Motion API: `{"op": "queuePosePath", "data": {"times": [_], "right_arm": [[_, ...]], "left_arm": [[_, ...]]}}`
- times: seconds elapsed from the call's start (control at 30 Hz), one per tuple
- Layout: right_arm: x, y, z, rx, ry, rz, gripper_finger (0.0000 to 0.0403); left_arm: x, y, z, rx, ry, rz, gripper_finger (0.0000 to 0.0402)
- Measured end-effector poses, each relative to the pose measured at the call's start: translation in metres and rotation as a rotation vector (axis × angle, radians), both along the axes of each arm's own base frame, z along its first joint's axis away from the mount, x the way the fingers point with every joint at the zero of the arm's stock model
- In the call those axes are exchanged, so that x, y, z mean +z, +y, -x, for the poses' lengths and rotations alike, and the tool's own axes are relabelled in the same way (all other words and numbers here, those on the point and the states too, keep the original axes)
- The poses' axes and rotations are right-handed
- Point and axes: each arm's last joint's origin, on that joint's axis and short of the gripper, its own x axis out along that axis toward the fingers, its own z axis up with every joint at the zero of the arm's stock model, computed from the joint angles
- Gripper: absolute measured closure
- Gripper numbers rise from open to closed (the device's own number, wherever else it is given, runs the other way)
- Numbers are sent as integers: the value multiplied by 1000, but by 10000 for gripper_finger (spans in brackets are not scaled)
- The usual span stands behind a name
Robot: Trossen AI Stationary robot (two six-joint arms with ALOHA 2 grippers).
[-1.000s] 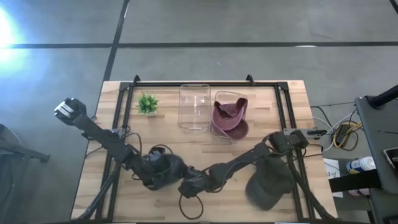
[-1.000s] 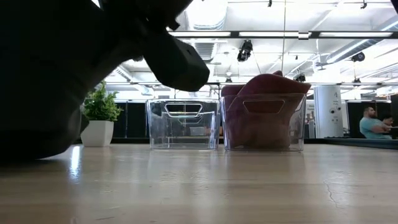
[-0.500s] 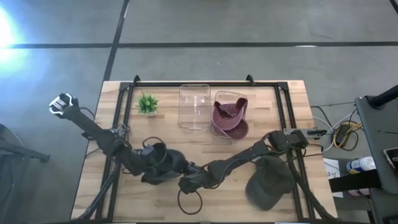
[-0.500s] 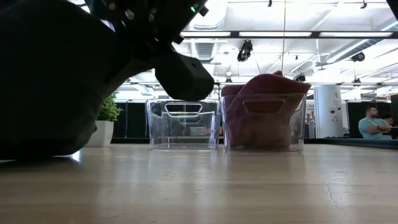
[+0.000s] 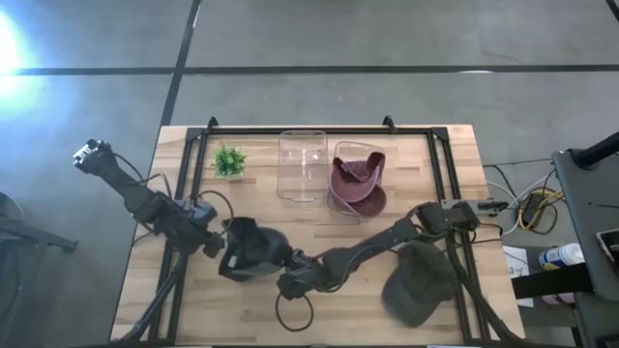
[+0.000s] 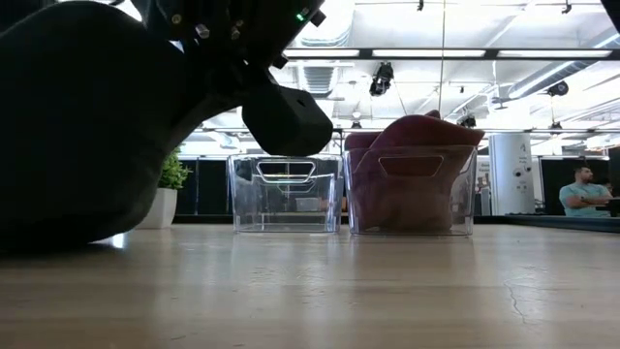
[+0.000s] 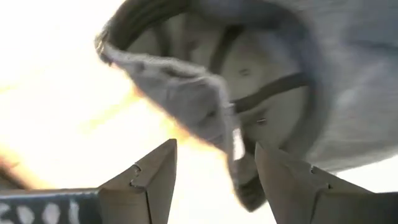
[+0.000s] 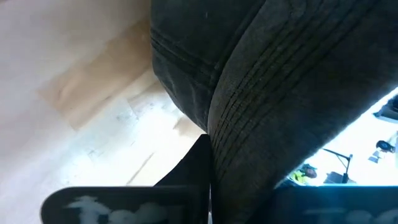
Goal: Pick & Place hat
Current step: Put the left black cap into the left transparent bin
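A dark cap (image 5: 253, 253) is held up above the wooden table (image 5: 319, 217), in front of and a little left of the empty clear bin (image 5: 302, 165), with both arms converging on it. The right claw (image 5: 290, 283) is pinched together on the cap's brim — the right wrist view shows ribbed dark fabric clamped over its lower finger (image 8: 189, 168), with the table beneath. The left claw (image 7: 214, 180) stands with its fingers apart right at the cap's open underside; in the left wrist view the sweatband and inner straps fill the space ahead, and nothing lies between the fingers yet.

Beside the empty bin, on its right and touching or nearly so, a second clear bin (image 5: 356, 184) already holds a maroon cap (image 5: 356, 177). A small potted plant (image 5: 229, 160) stands to the empty bin's left. Another dark cap (image 5: 416, 283) lies well to the right of the bins, near the table's front right corner, partly under the right arm.

As a judgement: one hat looks delivered, and the present one is past the grasp stage — secured by the right claw, possibly being offered to the left, and lifted clear but nowhere near the empty bin. Carrying it there and releasing it remain, and the far dark cap looks untouched.

In the low view a person (image 6: 584, 189) sits in the room beyond.
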Motion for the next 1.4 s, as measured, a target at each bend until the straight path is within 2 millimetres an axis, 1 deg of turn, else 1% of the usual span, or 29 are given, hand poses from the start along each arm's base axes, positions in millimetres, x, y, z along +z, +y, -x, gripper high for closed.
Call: {"op": "queuePosePath", "data": {"times": [0.13,0.27,0.37,0.57,0.67,0.77,0.87,1.03,1.13,1.23,1.33,1.4], "right_arm": [[0,-1,0,-3,0,2,390],[0,-1,-1,4,1,-4,390],[0,0,-1,27,9,-26,390],[1,0,-3,63,6,-19,390],[4,-4,-8,71,-21,-21,390],[5,-9,-12,91,-39,-58,390],[6,-10,-14,103,-47,-78,390],[8,-11,-17,125,-78,-81,390],[11,-10,-19,154,-91,-65,390],[11,-5,-18,184,-96,-80,390],[12,4,-15,193,-100,-77,390],[12,7,-14,196,-103,-81,390]], "left_arm": [[-18,2,3,9,72,-16,191],[-39,5,5,37,115,-75,191],[-52,5,1,68,53,-106,191],[-80,-7,-18,64,-148,32,191],[-90,-13,-27,56,-178,47,191],[-90,-22,-39,18,-204,24,191],[-87,-31,-51,-37,-184,-30,191],[-87,-46,-71,-154,-152,-118,191],[-80,-56,-84,-244,-162,-177,191],[-74,-63,-92,-353,-169,-243,191],[-68,-66,-96,-415,-171,-282,191],[-68,-66,-96,-440,-172,-301,191]]}}
